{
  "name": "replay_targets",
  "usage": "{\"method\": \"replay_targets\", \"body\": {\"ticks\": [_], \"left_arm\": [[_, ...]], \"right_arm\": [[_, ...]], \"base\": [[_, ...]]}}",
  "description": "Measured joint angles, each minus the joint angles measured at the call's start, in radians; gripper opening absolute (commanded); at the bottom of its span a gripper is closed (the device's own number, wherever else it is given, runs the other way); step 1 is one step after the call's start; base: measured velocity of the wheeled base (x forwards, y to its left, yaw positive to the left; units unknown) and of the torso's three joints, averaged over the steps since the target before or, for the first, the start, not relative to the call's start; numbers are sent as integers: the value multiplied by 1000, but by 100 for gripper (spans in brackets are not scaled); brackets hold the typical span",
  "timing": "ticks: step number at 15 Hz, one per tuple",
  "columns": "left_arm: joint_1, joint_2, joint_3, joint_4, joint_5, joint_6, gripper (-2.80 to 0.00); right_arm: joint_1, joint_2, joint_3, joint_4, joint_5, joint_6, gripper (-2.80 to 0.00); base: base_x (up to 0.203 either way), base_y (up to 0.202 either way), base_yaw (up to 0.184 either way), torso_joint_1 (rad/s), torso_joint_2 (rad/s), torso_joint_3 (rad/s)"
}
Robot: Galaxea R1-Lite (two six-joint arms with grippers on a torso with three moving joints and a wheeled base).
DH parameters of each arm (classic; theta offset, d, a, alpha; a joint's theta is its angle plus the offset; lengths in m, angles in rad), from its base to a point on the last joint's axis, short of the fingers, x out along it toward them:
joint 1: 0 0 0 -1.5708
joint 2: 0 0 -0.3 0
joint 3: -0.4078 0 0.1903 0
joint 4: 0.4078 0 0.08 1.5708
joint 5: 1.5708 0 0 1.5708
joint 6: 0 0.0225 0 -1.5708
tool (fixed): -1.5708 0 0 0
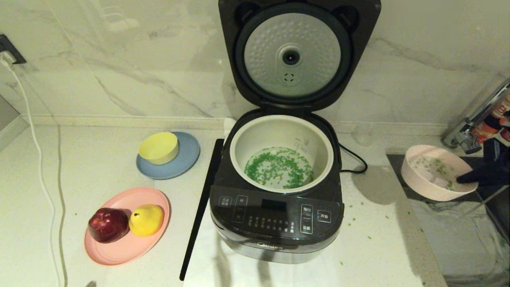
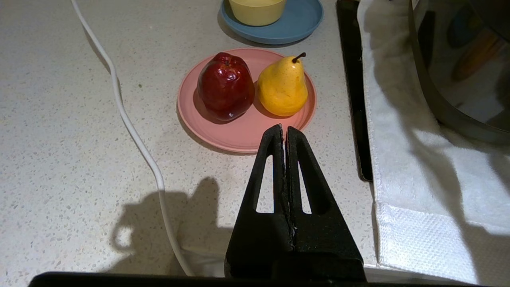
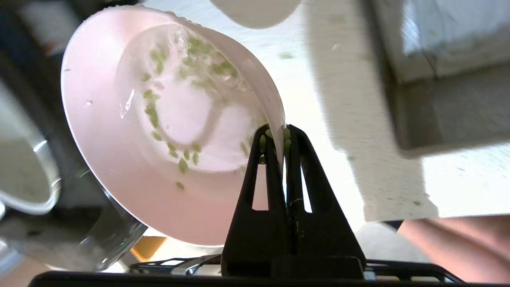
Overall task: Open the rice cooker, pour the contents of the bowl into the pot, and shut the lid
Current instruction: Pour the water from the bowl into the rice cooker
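The dark rice cooker (image 1: 277, 217) stands mid-counter with its lid (image 1: 293, 56) swung up, showing the dimpled silver plate. Green bits (image 1: 279, 167) lie spread over the bottom of the off-white pot (image 1: 239, 149). At the far right, over the sink edge, my right gripper (image 1: 462, 179) (image 3: 277, 135) is shut on the rim of the pale pink bowl (image 1: 422, 181) (image 3: 115, 159). The bowl is tilted and still holds water with many green bits (image 3: 187, 52) in it. My left gripper (image 2: 283, 128) is shut on nothing above the counter, near the pink plate.
A pink plate (image 1: 119, 247) (image 2: 239, 135) carries a red apple (image 1: 107, 224) and a yellow pear (image 1: 146, 219). A yellow bowl (image 1: 158, 147) sits on a blue plate (image 1: 187, 159). A white cable (image 1: 40, 167) runs down the left. A faucet (image 1: 474, 119) and sink are at right. Stray green bits dot the counter.
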Motion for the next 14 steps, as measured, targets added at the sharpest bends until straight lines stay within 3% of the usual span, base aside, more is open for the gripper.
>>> {"method": "replay_targets", "body": {"ticks": [3, 6, 11, 14], "left_arm": [[0, 0, 0, 0, 0, 0, -280], [0, 0, 0, 0, 0, 0, -280], [0, 0, 0, 0, 0, 0, -280], [0, 0, 0, 1, 0, 0, -280]], "right_arm": [[158, -41, -102, 4, -50, 90, -280], [303, -52, -161, 2, -116, 129, -280], [542, 14, -346, -3, -324, 246, -280], [662, 89, -438, -24, -476, 264, -280]], "base": [[0, 0, 0, 0, 0, 0], [0, 0, 0, 0, 0, 0], [0, 0, 0, 0, 0, 0], [0, 0, 0, 0, 0, 0]]}}
